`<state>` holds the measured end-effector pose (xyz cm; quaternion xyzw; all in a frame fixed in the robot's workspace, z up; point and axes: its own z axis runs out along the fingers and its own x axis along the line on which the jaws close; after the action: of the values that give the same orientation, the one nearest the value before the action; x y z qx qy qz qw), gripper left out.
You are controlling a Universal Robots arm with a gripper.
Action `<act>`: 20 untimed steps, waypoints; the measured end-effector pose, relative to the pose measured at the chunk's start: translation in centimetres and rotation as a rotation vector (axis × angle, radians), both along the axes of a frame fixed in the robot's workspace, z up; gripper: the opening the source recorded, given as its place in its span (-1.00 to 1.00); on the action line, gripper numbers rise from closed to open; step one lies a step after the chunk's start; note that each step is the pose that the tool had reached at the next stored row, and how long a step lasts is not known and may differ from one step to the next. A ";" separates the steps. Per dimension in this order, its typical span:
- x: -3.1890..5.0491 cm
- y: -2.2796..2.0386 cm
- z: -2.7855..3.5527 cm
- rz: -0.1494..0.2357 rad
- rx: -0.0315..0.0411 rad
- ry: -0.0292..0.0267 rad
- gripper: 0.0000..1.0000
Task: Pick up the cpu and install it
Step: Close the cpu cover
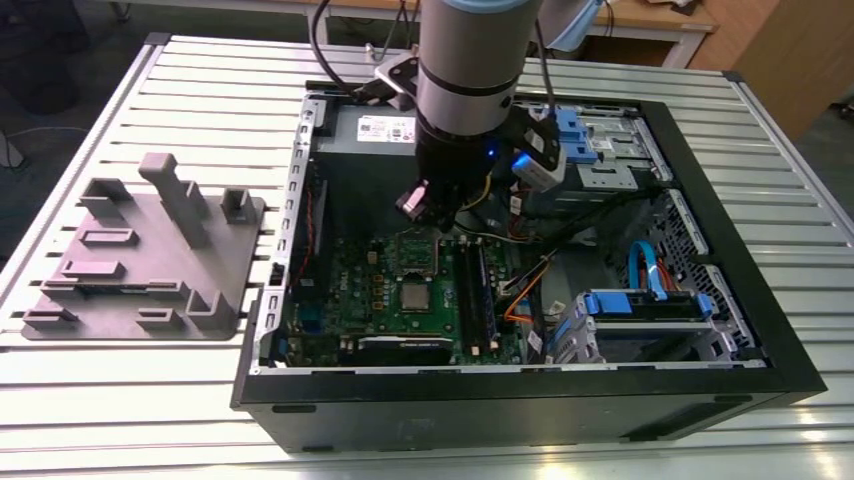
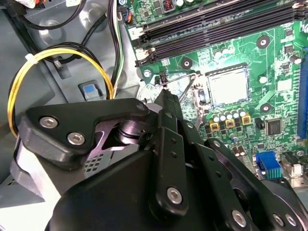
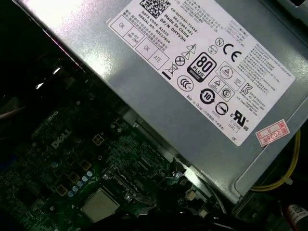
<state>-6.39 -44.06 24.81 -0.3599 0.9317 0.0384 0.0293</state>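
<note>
- Your arm (image 1: 467, 70) stands near upright over the open case (image 1: 534, 410); its smooth grey wrist section carries a blue ring, and dark cables run along it
- The gripper (image 1: 445, 215) hangs inside the case above the far edge of the motherboard (image 1: 347, 290), just beside the power supply (image 3: 192, 72)
- In the second wrist view you see the gripper's matte black body with flat link bars held by round silver bolts
- The gripper is fully shut and has hold of nothing
- The cpu (image 1: 418, 296) lies flat in a dark square socket frame near the middle of the motherboard, apart from the gripper; it is a small square with a dull silvery-grey metal top
- The motherboard is glossy green, lying flat on the case floor, with long black slots (image 2: 216, 24) beside the socket
- The power supply is a grey sheet-metal box with a white printed label, set along the case's far wall; yellow and black wires (image 2: 48, 55) loop next to it
- The fixture (image 1: 147, 250) is matte grey plastic, with blocks and upright posts; it sits on the ribbed metal table (image 1: 134, 420) near the edge at the exterior view's left, right beside the case
</note>
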 end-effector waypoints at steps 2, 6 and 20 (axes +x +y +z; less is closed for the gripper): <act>-0.03 -0.14 0.00 0.003 0.0000 -0.0001 -0.80; -0.10 -0.54 0.00 0.010 0.0000 -0.0002 -0.80; -0.21 -2.68 0.00 0.016 0.0073 -0.0003 -0.80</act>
<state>-6.60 -46.73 24.81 -0.3675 0.9286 0.0420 0.0304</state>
